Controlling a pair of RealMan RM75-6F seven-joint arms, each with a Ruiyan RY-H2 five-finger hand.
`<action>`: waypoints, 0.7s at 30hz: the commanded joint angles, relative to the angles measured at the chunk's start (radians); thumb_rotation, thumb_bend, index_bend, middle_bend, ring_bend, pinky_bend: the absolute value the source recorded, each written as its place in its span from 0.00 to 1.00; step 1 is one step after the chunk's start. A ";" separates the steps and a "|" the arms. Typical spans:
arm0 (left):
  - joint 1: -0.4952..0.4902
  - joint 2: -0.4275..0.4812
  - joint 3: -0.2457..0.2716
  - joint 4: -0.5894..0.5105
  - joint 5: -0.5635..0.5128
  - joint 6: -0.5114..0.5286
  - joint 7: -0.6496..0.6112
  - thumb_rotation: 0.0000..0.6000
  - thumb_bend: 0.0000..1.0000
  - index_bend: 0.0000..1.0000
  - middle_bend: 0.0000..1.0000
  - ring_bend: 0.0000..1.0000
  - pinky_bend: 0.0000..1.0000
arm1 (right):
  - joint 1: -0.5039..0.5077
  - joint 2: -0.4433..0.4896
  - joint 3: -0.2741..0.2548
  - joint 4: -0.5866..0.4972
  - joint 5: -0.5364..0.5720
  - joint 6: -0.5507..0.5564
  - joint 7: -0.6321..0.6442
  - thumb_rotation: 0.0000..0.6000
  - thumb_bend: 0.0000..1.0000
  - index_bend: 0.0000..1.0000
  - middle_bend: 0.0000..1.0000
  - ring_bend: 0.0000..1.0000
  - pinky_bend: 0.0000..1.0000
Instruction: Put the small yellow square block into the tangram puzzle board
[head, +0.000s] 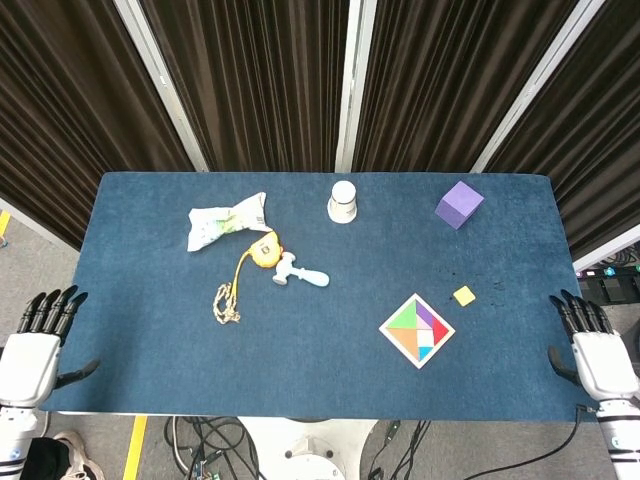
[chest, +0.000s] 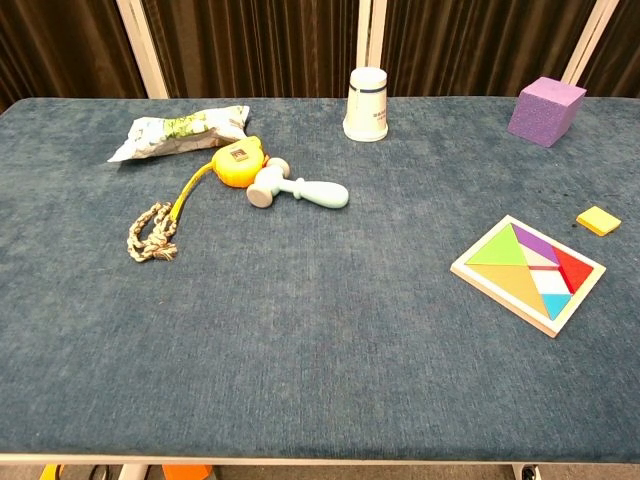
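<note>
The small yellow square block lies flat on the blue table, just right of and beyond the tangram puzzle board. The board holds coloured pieces with a small white gap near its right corner. My right hand hangs open off the table's right edge, well to the right of the block, holding nothing. Off the left edge my left hand is open too, its fingers spread. Neither hand shows in the chest view.
A purple cube stands at the back right and a white cup at the back centre. A snack bag, a yellow tape measure, a pale blue toy hammer and a rope lie on the left half.
</note>
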 joint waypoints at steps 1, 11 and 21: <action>0.000 0.000 -0.001 0.000 -0.001 0.000 0.000 1.00 0.00 0.09 0.04 0.00 0.05 | 0.057 -0.010 0.015 0.032 0.018 -0.079 -0.035 1.00 0.37 0.00 0.00 0.00 0.00; -0.009 -0.010 -0.004 0.000 -0.011 -0.018 0.010 1.00 0.00 0.09 0.04 0.00 0.05 | 0.237 -0.101 0.013 0.211 -0.017 -0.291 -0.094 1.00 0.37 0.00 0.00 0.00 0.00; -0.011 -0.014 -0.004 0.010 -0.020 -0.025 -0.001 1.00 0.00 0.09 0.04 0.00 0.05 | 0.346 -0.199 -0.004 0.302 -0.034 -0.403 -0.165 1.00 0.37 0.00 0.00 0.00 0.00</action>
